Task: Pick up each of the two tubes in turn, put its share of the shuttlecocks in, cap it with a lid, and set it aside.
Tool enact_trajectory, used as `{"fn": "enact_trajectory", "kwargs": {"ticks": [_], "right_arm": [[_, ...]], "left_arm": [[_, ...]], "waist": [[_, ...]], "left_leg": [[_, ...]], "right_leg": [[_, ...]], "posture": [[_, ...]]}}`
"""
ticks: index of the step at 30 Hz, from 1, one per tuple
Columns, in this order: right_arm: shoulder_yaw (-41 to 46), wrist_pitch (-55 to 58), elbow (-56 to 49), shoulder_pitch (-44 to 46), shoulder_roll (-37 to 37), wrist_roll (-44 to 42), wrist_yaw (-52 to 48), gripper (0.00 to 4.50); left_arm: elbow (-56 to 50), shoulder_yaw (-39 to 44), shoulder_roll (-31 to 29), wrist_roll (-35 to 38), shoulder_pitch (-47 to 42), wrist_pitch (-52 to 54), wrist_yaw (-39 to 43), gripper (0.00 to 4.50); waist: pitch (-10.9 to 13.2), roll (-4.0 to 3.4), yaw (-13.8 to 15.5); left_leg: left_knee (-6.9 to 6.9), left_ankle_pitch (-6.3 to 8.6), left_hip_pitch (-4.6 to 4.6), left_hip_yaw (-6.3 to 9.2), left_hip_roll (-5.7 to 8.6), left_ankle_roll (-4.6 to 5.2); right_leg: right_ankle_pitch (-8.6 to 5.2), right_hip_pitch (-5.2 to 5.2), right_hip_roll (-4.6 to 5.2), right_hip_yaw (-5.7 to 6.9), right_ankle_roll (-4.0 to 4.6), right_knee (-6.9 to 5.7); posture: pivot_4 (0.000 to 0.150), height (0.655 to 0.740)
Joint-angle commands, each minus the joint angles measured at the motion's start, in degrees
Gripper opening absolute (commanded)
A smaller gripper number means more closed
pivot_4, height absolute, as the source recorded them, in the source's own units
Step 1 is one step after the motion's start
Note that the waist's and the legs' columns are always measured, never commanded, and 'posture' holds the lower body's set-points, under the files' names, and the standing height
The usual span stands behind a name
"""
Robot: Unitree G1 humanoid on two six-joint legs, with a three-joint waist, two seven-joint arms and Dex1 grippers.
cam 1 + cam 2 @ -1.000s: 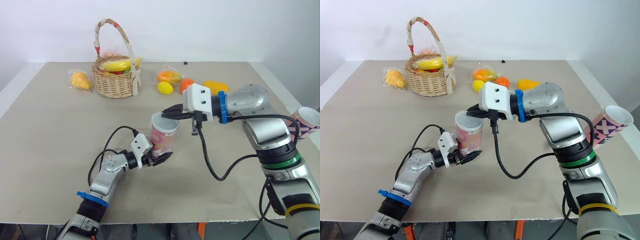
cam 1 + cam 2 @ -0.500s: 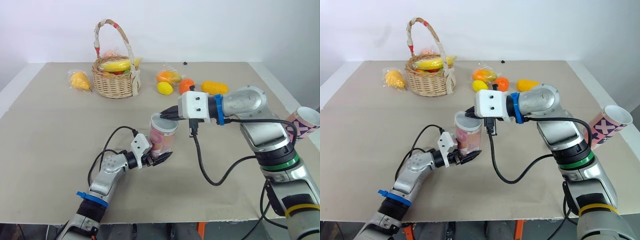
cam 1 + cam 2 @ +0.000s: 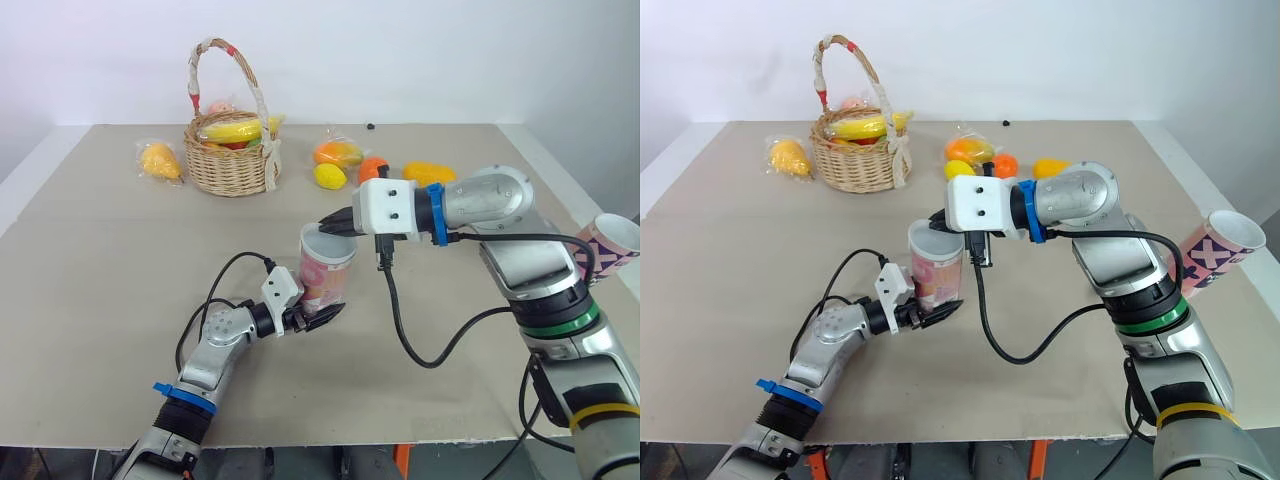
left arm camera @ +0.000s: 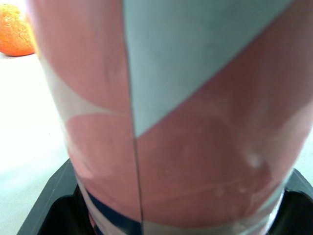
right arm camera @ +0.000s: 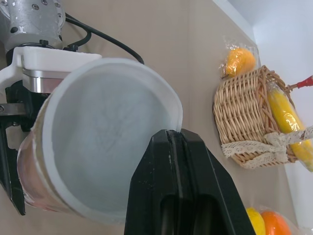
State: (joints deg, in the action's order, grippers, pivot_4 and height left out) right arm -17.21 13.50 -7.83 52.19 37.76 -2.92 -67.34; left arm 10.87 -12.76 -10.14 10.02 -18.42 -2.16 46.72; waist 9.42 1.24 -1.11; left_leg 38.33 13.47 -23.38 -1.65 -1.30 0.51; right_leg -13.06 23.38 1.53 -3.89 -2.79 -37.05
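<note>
My left gripper (image 3: 318,316) is clamping the lower part of the pink tube (image 3: 325,280). One black finger is pressing on each side of it, opened just to the tube's width. It is holding the tube nearly upright just above the table (image 3: 100,300), mouth up, exactly as a second ago.

My right gripper (image 3: 327,226) is sitting directly above the left one, at the tube's top. Its fingers (image 5: 181,147) are pressed flat together, and their tips are touching the white rim on the far side of the mouth. I cannot tell whether a thin lid is pinched between them. Over the last second this gripper has been sliding toward my left, so its white housing is now closer to the tube.

Beyond the right gripper's housing, an orange (image 3: 372,168) and a yellow fruit (image 3: 430,173) are lying on the table. Farther off to its left, the wicker basket (image 3: 232,165) of fruit is standing where it was. The second tube (image 3: 610,245) is leaning well off to the right gripper's right, past the elbow at the table's edge, unmoved.
</note>
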Motion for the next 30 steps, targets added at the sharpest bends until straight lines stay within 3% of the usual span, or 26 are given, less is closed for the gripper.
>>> {"fn": "enact_trajectory", "kwargs": {"ticks": [1,30], "right_arm": [[1.51,0.38,-1.19,1.53,0.7,-0.17,-0.1,0.08],[0.3,-2.02,-0.9,0.33,2.74,2.24,-1.18,0.08]], "left_arm": [[1.57,-0.98,0.06,-0.56,0.18,0.8,0.3,3.28],[1.0,-1.29,-0.26,-0.46,0.34,1.19,0.65,3.28]], "waist": [[0.0,0.0,0.0],[0.0,0.0,0.02]], "left_leg": [[0.0,0.0,0.0,0.0,0.0,0.0],[-0.02,0.0,-0.01,0.01,0.02,0.0]], "right_leg": [[0.0,0.0,0.0,0.0,0.0,0.0],[-0.07,0.0,0.03,0.01,0.06,0.01]], "posture": [[0.15,0.74],[0.15,0.74]]}}
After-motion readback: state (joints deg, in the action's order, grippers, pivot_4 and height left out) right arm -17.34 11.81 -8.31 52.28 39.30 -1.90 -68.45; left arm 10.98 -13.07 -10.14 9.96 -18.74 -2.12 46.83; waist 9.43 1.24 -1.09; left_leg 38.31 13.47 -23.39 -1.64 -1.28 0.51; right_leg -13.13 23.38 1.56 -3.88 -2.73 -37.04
